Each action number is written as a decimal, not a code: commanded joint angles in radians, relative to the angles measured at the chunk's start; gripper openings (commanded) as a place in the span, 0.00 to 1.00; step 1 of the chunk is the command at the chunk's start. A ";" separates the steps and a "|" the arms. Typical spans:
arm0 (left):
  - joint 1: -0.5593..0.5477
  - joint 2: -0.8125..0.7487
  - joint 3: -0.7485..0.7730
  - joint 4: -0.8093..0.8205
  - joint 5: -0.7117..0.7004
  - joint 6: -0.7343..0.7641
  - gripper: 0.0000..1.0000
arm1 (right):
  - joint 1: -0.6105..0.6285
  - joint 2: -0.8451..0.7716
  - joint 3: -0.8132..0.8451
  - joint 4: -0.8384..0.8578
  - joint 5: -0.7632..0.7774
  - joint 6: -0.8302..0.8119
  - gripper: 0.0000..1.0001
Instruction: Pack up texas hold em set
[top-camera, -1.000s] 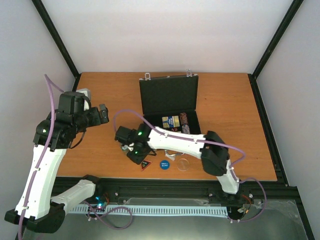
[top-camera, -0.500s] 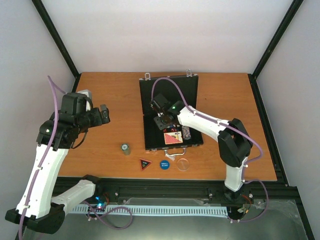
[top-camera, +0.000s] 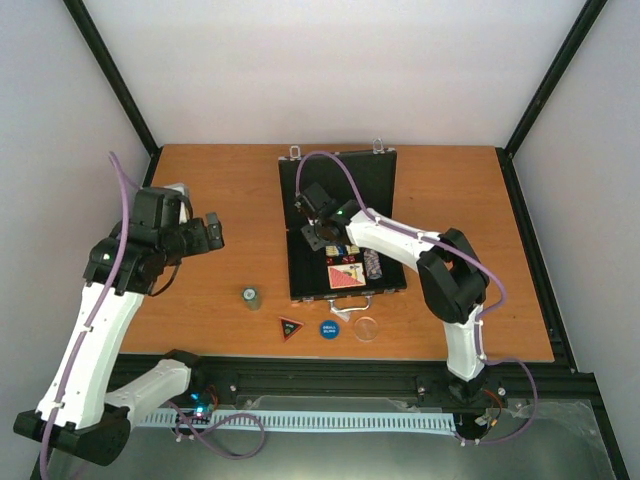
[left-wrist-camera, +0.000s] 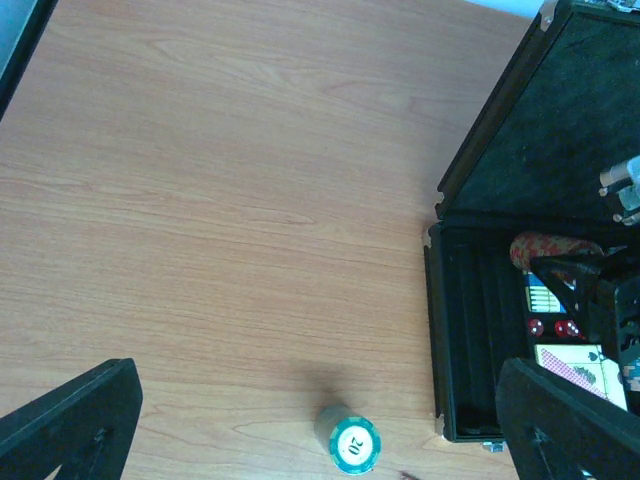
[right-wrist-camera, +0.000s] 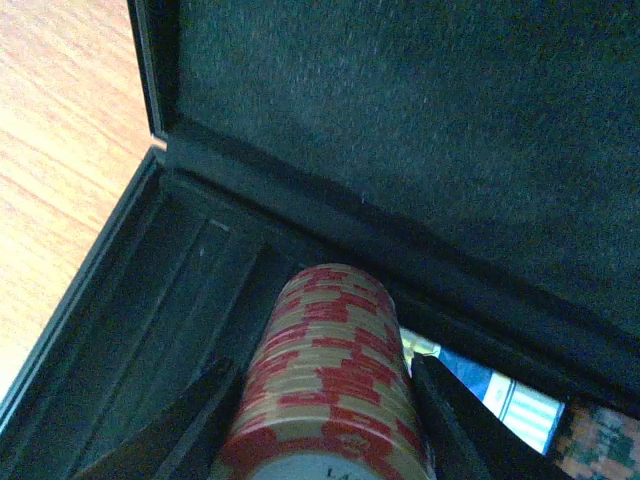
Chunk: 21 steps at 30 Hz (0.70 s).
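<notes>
Gripping a red chip stack (right-wrist-camera: 335, 350), the right pincer (top-camera: 322, 234) hangs inside the open briefcase (top-camera: 340, 185) at its 10 o'clock corner. The left pincer (top-camera: 212, 232) hovers spread wide, empty, above the tabletop (top-camera: 200, 180). A green chip stack (top-camera: 251, 297) stands at the briefcase's 8 o'clock.

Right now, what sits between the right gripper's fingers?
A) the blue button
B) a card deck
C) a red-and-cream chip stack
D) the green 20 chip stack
C: the right wrist view shows the right gripper clamped on a red-and-cream chip stack inside the open case.
</notes>
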 joint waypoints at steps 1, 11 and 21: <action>0.003 0.019 0.004 0.027 0.020 0.015 1.00 | -0.007 0.022 0.002 0.126 0.039 0.010 0.10; 0.003 0.068 0.027 0.026 0.040 0.043 1.00 | -0.007 0.073 -0.004 0.158 0.026 0.056 0.10; 0.003 0.072 0.019 0.027 0.045 0.060 1.00 | -0.002 0.088 -0.039 0.151 -0.014 0.117 0.22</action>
